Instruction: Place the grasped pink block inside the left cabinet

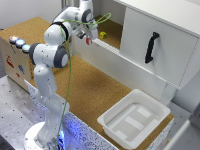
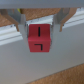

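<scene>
Pink block (image 2: 38,39) pinched between closed end effector (image 1: 88,39) fingers (image 2: 21,23), held at the front edge of the left cabinet (image 1: 114,31). Yellow cube (image 1: 103,35) resting inside on cork floor. White door (image 1: 152,47) with black handle (image 1: 151,47) beside. Arm reaching upward, elbow bent. White tray (image 1: 134,119) on cork table (image 1: 92,87).

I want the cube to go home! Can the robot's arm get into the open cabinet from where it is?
Probably yes. The gripper holds the pink block right at the left cabinet, whose front is open. Only a yellow cube sits inside.
</scene>
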Controlling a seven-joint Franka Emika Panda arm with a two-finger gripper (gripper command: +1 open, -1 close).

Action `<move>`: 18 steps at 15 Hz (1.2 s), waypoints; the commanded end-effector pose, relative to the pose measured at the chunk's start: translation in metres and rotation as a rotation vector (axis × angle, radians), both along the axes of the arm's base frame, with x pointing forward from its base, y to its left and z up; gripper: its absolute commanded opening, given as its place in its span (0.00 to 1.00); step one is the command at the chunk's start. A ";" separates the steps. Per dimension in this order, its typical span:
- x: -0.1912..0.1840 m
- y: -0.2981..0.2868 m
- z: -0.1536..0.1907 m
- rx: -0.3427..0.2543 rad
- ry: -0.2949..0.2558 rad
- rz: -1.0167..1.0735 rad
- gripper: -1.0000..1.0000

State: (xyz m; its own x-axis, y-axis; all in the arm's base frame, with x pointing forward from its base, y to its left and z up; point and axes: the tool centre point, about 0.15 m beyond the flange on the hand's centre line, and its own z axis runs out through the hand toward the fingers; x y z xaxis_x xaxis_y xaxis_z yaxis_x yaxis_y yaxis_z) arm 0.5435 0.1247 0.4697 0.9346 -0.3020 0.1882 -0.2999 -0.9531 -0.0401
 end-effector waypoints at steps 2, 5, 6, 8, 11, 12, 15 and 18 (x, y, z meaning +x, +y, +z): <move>0.058 -0.035 -0.008 0.021 -0.028 0.043 0.00; 0.082 -0.034 -0.009 0.007 -0.020 0.085 0.00; 0.089 -0.033 -0.009 0.004 -0.023 0.095 0.00; 0.105 -0.033 -0.005 0.003 -0.037 0.107 0.00; 0.119 -0.033 0.001 -0.002 -0.049 0.126 0.00; 0.121 -0.033 0.002 -0.013 -0.049 0.131 0.00; 0.128 -0.032 0.001 -0.065 -0.047 0.143 0.00; 0.135 -0.031 0.000 -0.081 -0.048 0.140 0.00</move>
